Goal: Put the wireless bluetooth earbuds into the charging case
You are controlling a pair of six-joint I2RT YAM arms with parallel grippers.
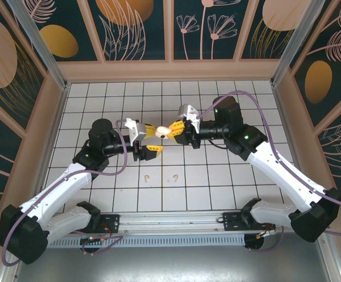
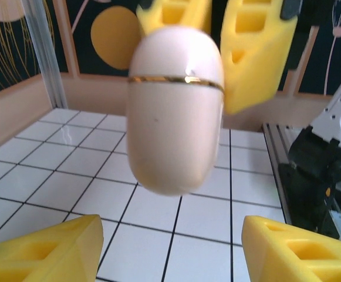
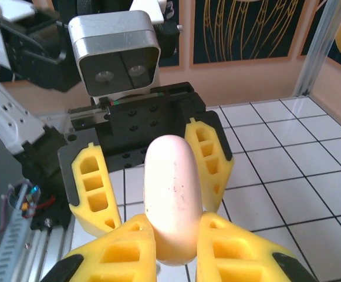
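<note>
Closest to the right wrist camera, the right gripper (image 3: 176,226) clamps one end of the pale charging case (image 3: 170,182), likely steadying it for loading; from the left wrist, the left gripper (image 2: 171,229) stands released, flanking its free end; overhead, both earbuds (image 1: 148,177) lie untouched on the tiled table (image 1: 246,188), nearer the arm bases.

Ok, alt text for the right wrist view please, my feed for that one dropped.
The right gripper, its yellow fingers at the bottom edge, is shut on an upright, pale pink, capsule-shaped charging case. Beyond the case the left gripper faces the camera with its yellow fingers spread open, above a white tiled table.
</note>
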